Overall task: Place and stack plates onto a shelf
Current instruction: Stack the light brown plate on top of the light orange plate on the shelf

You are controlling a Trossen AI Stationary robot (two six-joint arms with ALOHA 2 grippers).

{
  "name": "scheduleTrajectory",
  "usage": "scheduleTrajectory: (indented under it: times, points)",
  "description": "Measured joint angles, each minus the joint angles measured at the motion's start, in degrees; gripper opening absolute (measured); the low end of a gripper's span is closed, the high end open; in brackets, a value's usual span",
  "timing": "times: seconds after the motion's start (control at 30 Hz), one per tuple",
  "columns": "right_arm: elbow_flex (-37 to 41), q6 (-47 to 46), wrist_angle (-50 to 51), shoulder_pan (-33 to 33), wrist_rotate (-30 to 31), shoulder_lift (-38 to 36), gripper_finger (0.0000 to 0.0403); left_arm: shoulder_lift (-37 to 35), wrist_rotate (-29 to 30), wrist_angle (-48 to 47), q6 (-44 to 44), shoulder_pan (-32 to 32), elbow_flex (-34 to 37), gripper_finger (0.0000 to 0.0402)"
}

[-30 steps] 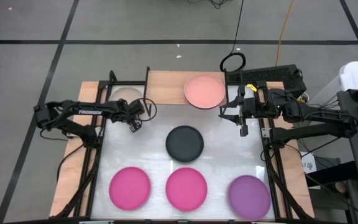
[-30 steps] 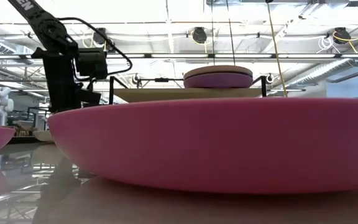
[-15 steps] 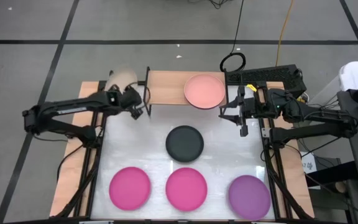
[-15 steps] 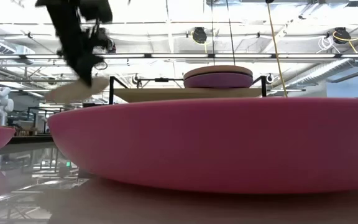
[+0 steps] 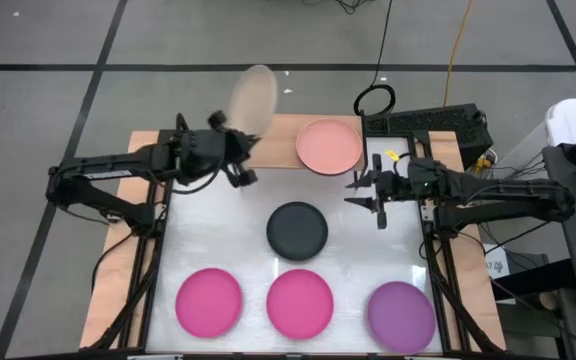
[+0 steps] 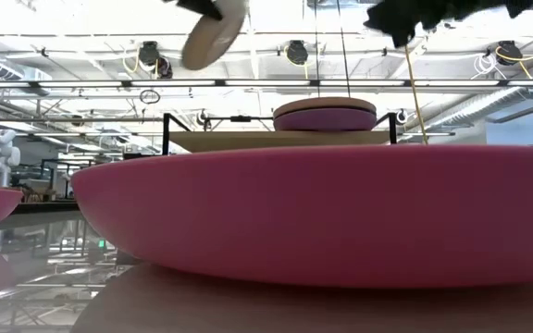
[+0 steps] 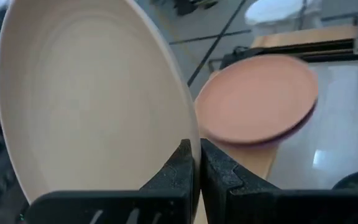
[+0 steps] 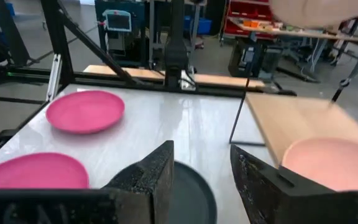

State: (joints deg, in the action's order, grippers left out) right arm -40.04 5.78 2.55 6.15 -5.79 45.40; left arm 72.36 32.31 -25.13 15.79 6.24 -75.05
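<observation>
My left gripper (image 5: 238, 150) is shut on a beige plate (image 5: 253, 98), which stands high above the left half of the light wood shelf (image 5: 268, 142). A salmon pink plate (image 5: 328, 146) lies on the shelf's right half, on top of a purple plate (image 6: 325, 119). My right gripper (image 5: 364, 197) hovers open above the table, right of the dark grey plate (image 5: 297, 229). Two hot pink plates (image 5: 208, 301) (image 5: 300, 302) and a purple plate (image 5: 401, 313) lie flat along the near edge. My left gripper (image 7: 196, 149) pinches the beige plate's rim (image 7: 190, 127) between its two fingers (image 7: 180, 169), one on each face. The plate is lifted clear and tipped steeply on edge, rising beyond the fingertips (image 6: 213, 35).
Black frame rails (image 5: 153, 250) run along both sides of the white tabletop. A black post (image 5: 237, 135) stands at the shelf's left end. Cables and a black box (image 5: 428, 120) sit beyond the shelf's right end. The nearest hot pink plate (image 6: 322, 213) fills the low view.
My left gripper has carried the beige plate up off the table's far left corner and toward the right, over the shelf, tipping it from nearly flat to steeply on edge. My right gripper has shifted down toward the table.
</observation>
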Motion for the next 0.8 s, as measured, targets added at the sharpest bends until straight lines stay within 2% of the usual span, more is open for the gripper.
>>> scheduleTrajectory:
  times: [0.2,0.5,0.63,0.8]
  points:
    - [3.9,-2.1,-1.8,-0.5,-0.1,-1.8,0.0139,9.8,-3.8,4.0,7.7,-0.5,-4.7,0.0011]
    - [3.9,-0.8,-1.2,-2.9,-0.1,-13.3,0.0139,25.9,-10.0,6.2,16.7,0.4,-16.7,0.0011]
    - [3.9,-2.2,-0.9,-3.0,-0.1,-16.9,0.0139,30.9,-11.2,5.8,18.7,1.1,-21.7,0.0011]
    - [3.9,-3.4,0.8,-3.0,-0.2,-19.3,0.0139,34.6,-17.4,4.5,18.7,2.1,-22.9,0.0011]
